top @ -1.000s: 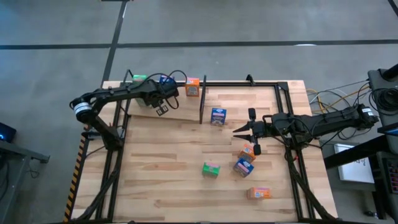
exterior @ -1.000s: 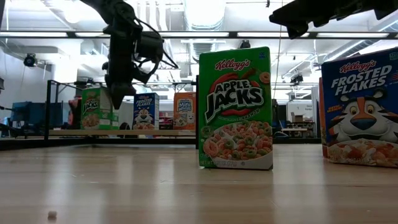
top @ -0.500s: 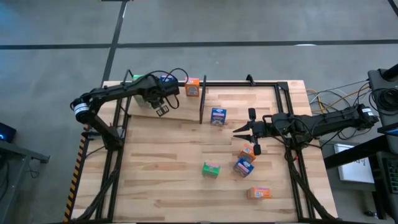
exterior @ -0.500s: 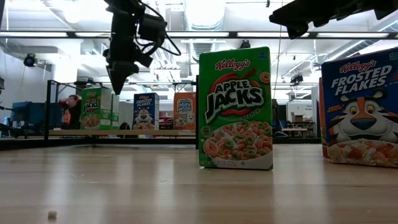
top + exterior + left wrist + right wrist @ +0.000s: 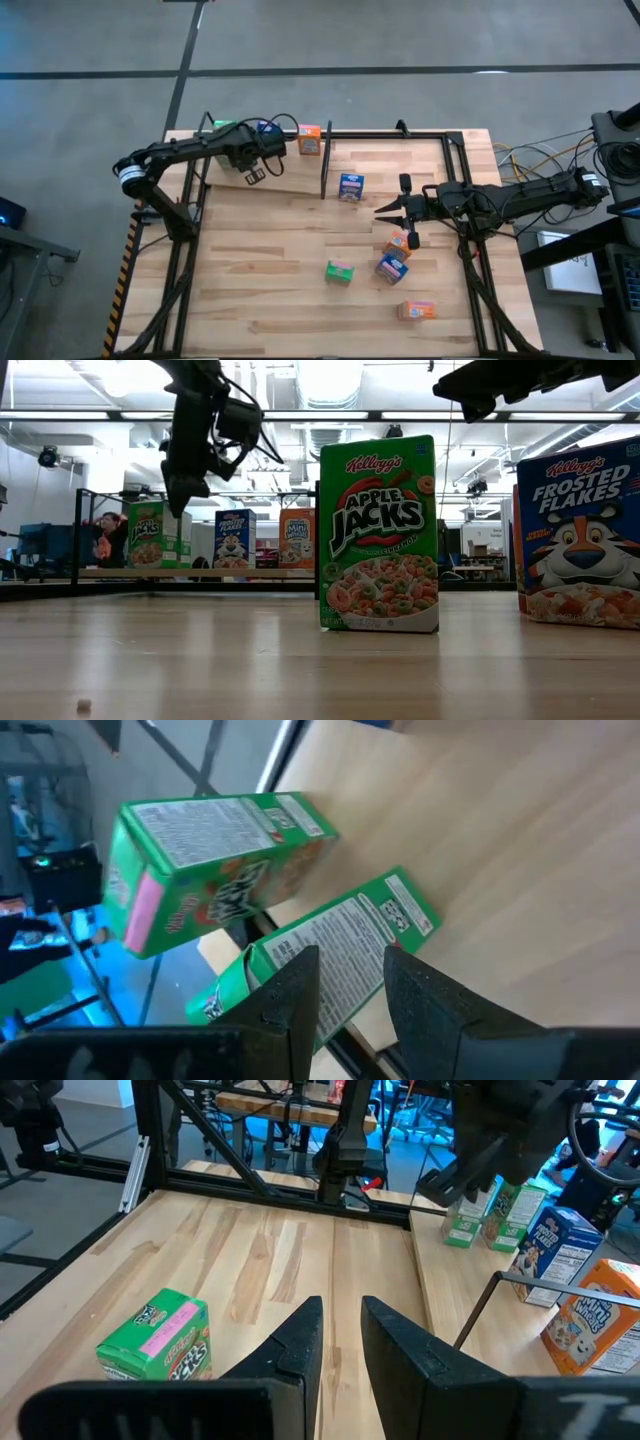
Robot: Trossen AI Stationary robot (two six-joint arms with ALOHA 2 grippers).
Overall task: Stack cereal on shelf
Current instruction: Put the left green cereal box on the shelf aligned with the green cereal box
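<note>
Two green boxes (image 5: 215, 850) are sitting side by side at the far left end of the shelf (image 5: 290, 170), with a blue box (image 5: 268, 129) and an orange box (image 5: 310, 140) lined up next to them along the back rail. The left gripper (image 5: 254, 176) is hovering above the shelf just in front of the green pair, its fingers (image 5: 290, 1005) standing a little apart with nothing between them. Five more boxes are lying out on the table (image 5: 260, 290): a blue one (image 5: 351, 187) just past the black divider rod (image 5: 325, 160), a green one (image 5: 340, 271) near the middle, and an orange one (image 5: 399, 242), another blue one (image 5: 391, 268) and another orange one (image 5: 416, 310) over on the right side. The right gripper (image 5: 384, 209) is hanging over the table between the blue box by the divider and the orange box, its fingers (image 5: 300, 1345) parted by a narrow gap and pinching nothing.
</note>
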